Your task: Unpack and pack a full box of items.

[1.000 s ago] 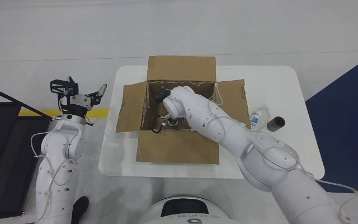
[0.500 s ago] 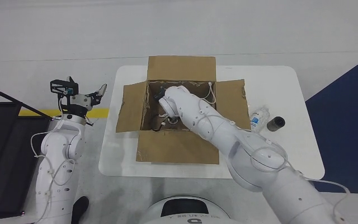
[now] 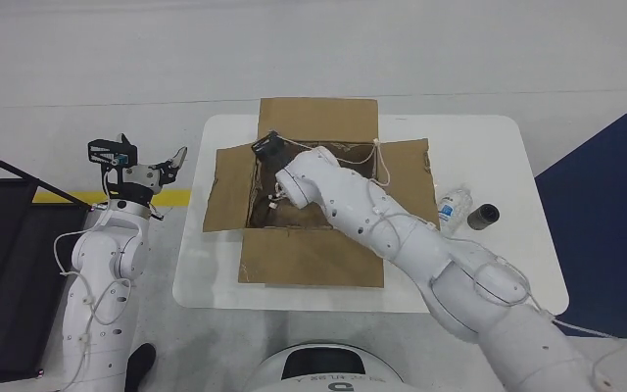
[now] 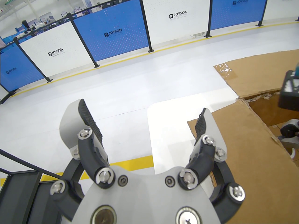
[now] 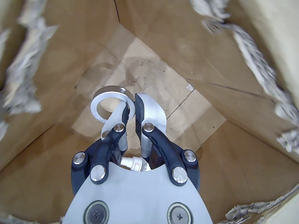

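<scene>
1. The left gripper [image 4: 142, 109] hangs off the left side of the table [image 3: 490, 137], over the floor. Its fingers are spread wide with nothing between them. It faces the table's corner and the left flap of the box [image 4: 233, 141].
2. The box [image 3: 318, 120] sits on the left half of the table, all four flaps folded outward. Ragged pale shreds cling to its rim.
3. The right arm reaches across the table and down into the box, near its back-left corner.
4. In the right wrist view, the right gripper [image 5: 133, 108] points down at the box floor. Its fingers are clamped on one side of the band of a metal ring [image 5: 108, 92].
5. The ring is round, so it has no long axis. It juts out to one side of the fingertips. Its hole faces back up at the wrist camera, a little tilted, and a small threaded hole in its outer edge points away from the gripper. It hangs over the bare box floor. Whether it touches the floor cannot be told.
6. Right of the box, a clear bottle [image 3: 451, 208] lies on the table just beside the right flap.
7. A dark cylinder [image 3: 483, 216] lies just right of the bottle.
</scene>
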Robot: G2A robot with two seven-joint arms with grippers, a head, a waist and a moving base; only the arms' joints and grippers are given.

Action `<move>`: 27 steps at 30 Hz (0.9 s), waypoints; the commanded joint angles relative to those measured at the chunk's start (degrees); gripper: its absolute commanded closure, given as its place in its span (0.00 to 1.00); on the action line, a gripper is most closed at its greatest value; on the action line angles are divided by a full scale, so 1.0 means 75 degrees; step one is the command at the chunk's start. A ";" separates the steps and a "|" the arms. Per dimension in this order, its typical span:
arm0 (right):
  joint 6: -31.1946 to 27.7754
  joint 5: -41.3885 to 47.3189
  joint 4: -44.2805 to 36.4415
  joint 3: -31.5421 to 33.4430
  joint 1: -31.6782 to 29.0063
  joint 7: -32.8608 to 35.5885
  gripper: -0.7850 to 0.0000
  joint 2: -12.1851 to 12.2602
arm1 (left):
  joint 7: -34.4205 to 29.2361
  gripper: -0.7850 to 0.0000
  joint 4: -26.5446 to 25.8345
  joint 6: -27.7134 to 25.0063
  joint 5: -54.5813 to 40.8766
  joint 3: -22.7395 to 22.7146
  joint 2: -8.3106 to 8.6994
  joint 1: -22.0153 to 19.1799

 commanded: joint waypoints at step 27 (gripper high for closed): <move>0.1921 0.2028 -0.8409 0.8768 -1.0252 -0.5107 1.00 0.1748 | 0.0000 0.00 0.0000 0.0000 0.0000 0.0000 0.0000 0.0000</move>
